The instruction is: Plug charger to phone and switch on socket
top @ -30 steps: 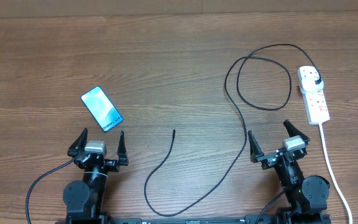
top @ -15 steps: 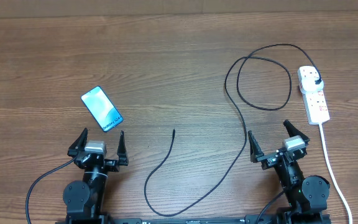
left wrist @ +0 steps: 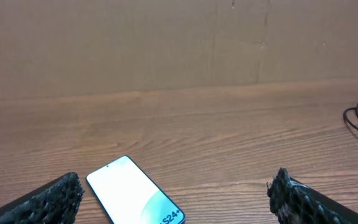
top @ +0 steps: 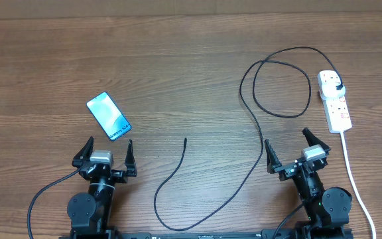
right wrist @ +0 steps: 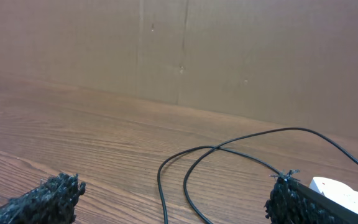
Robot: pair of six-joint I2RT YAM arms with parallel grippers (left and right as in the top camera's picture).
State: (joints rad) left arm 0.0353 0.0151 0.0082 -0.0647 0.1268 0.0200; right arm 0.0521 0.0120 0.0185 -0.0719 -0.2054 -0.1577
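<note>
No change in the last second. Left claw (top: 105,154) and right claw (top: 296,147) are parked and released, holding nothing. Phone (top: 109,116) lies near the left claw. Charger (top: 185,142) tip lies loose on the worktop (top: 178,66), its plug seemingly already in the socket (top: 335,99). Task unstarted.

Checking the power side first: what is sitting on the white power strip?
The charger plug sits in the far end of the socket; its pins are hidden inside. Nothing else rests on the strip.
</note>
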